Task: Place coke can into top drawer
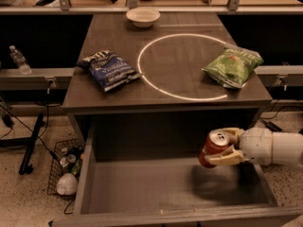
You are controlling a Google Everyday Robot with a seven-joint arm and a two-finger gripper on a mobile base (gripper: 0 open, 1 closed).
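The coke can (214,148) is a small red can with a silver top, tilted a little. My gripper (226,147) comes in from the right and is shut on it, one cream finger (225,159) below and one behind. It holds the can in the air over the right part of the open top drawer (142,188), a wide grey box pulled out under the table. The can's shadow falls on the drawer's flat bottom.
On the table (165,86) lie a blue chip bag (109,69), a green chip bag (233,66) and a white bowl (143,16). A wire basket (66,171) with clutter stands on the floor left of the drawer. A water bottle (20,59) stands far left.
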